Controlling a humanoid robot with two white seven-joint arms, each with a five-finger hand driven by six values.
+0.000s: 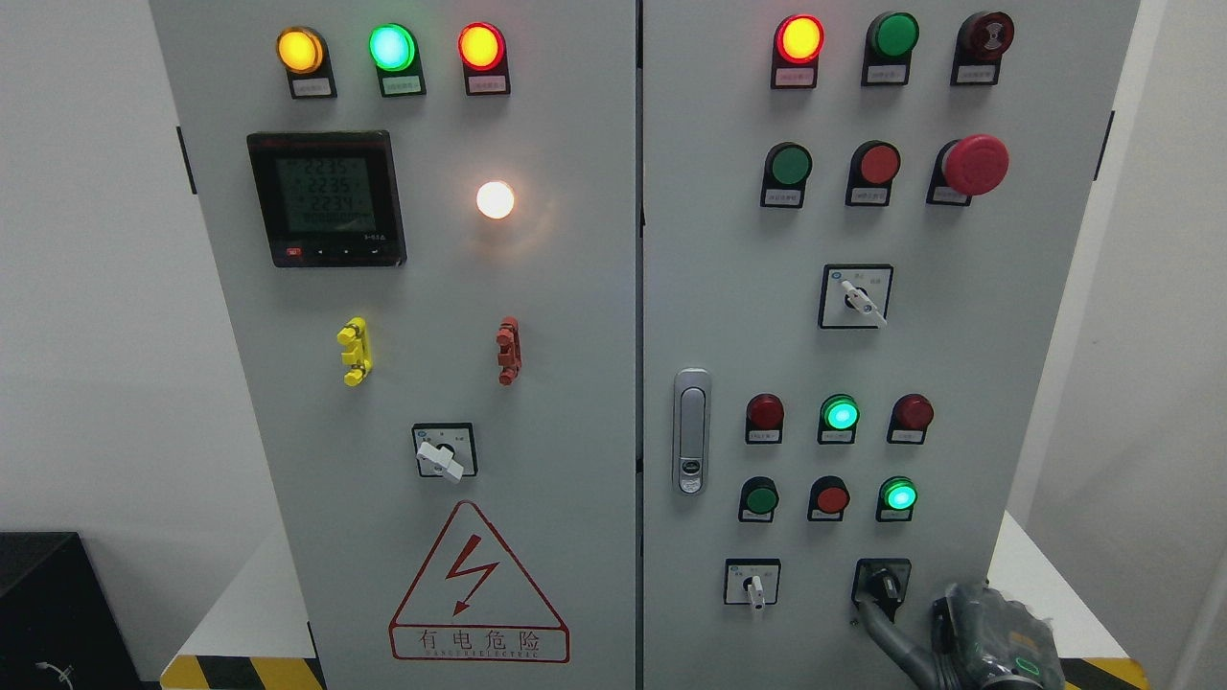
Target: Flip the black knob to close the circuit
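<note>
light: bright, even | glare: white lamp (496, 199) blooms on cabinet (575, 383) | focus: sharp

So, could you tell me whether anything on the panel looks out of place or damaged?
Nothing stands out. The panel looks intact, its lamps and switches sit straight, and the warning sticker lies flat. The right hand is at the black knob, low on the right door.
</note>
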